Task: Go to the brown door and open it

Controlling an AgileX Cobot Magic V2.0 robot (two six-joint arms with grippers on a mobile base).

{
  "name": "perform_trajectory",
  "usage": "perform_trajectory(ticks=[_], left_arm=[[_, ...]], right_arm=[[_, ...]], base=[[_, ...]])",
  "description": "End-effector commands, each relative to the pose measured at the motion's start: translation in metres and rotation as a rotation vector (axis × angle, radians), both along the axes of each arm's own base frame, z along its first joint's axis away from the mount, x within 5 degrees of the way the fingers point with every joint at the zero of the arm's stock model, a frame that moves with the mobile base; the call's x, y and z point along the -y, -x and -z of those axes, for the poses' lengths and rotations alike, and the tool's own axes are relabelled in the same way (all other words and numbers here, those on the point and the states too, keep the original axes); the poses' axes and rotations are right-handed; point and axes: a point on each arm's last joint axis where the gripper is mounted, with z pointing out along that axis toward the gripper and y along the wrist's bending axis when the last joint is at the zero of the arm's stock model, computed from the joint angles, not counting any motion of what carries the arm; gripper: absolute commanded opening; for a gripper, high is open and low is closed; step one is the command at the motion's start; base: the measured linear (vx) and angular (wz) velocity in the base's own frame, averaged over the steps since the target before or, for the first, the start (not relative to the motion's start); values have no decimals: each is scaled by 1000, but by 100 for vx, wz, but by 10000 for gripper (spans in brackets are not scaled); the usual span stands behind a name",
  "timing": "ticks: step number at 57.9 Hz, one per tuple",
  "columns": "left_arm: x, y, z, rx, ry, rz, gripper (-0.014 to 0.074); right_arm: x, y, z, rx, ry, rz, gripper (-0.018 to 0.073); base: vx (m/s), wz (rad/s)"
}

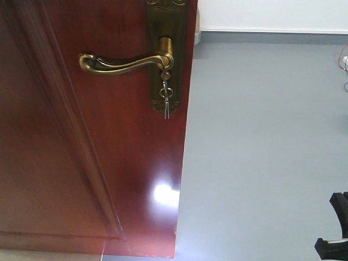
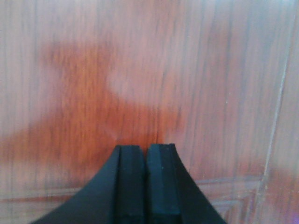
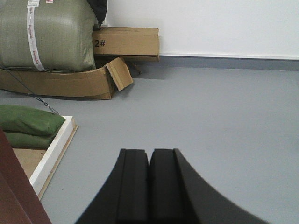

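Observation:
The brown door [image 1: 81, 163] fills the left half of the front view, its free edge swung away from the frame, with grey floor showing past it. A brass lever handle [image 1: 122, 62] sits on a brass plate, with keys [image 1: 165, 98] hanging from the lock below. My left gripper [image 2: 145, 151] is shut and empty, pointing straight at the door panel [image 2: 140, 70] from very close. My right gripper [image 3: 149, 154] is shut and empty, pointing past the door edge [image 3: 14, 186] over the grey floor. A black part of the right arm [image 1: 337, 228] shows at the bottom right of the front view.
Beyond the door lies grey floor [image 3: 210, 116] up to a white wall [image 3: 210, 28]. Cardboard boxes [image 3: 126, 42] and a large green sack [image 3: 46, 35] stand at the far left. Green bags [image 3: 28, 123] lie on a white-edged board [image 3: 51, 154] near the door.

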Motion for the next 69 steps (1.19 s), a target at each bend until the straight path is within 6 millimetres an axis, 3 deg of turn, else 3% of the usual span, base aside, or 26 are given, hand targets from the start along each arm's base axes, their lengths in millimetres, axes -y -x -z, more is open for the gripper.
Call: perform_trajectory(ticks=[1, 18, 34, 69], left_arm=[[0, 3, -9, 25, 21, 4, -3], [-5, 2, -9, 26, -15, -61, -3], [-19, 0, -10, 60, -134, -239, -3], [-18, 0, -10, 76, -159, -238, -3]], right_arm=[[1, -2, -6, 83, 10, 5, 0], [1, -2, -6, 82, 10, 5, 0], [1, -2, -6, 82, 10, 5, 0], [1, -2, -6, 82, 10, 5, 0]], base=[[0, 0], [0, 0], [0, 0], [0, 0]])
